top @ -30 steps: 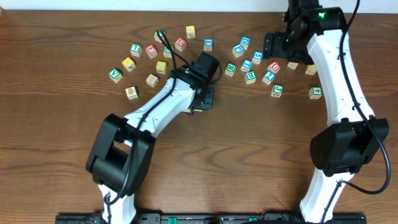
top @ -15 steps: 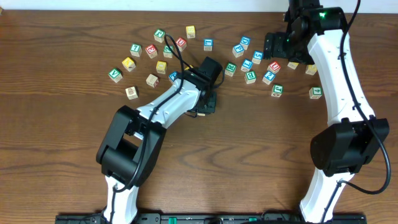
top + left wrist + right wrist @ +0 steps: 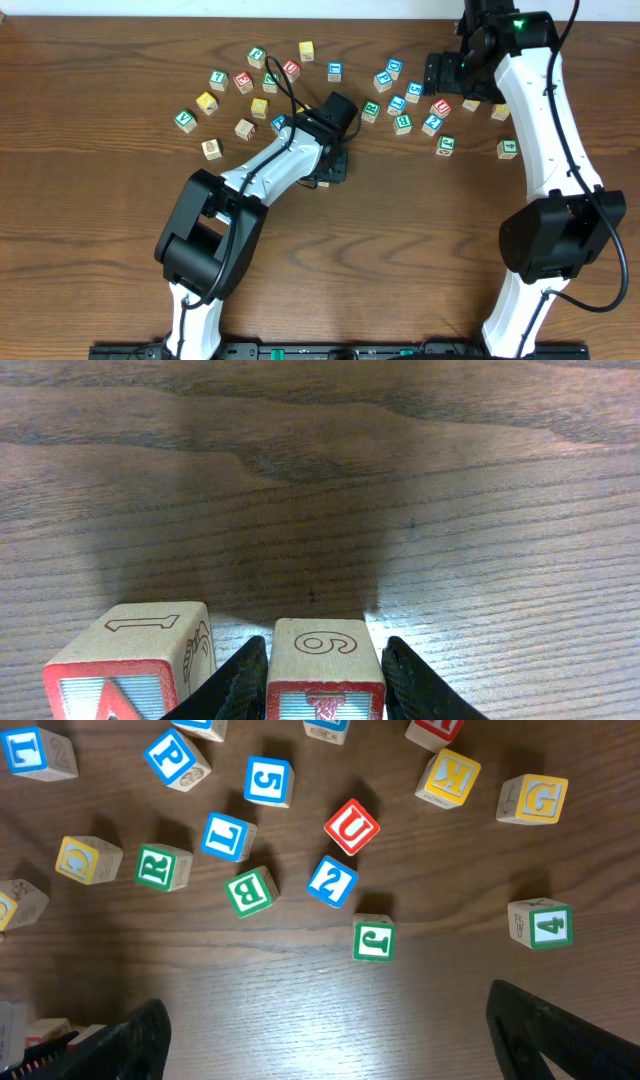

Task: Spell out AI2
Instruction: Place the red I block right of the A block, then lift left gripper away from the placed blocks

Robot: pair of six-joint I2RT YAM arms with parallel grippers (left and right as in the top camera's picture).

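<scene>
Red-bordered wooden block [image 3: 325, 660], apparently I: being let go by part-open left hand [image 3: 325, 685], just right of red-lettered wooden A block [image 3: 130, 660] on worktop [image 3: 430, 490]. Right hand [image 3: 335, 1040]: being held wide open, empty, near blue-faced wooden 2 block [image 3: 331, 881], far right. Risk: A block being nudged askew on release, gap being tight.

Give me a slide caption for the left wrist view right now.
Left gripper opening around the 6/9 block, beside the 1 block, on the wood table.
</scene>
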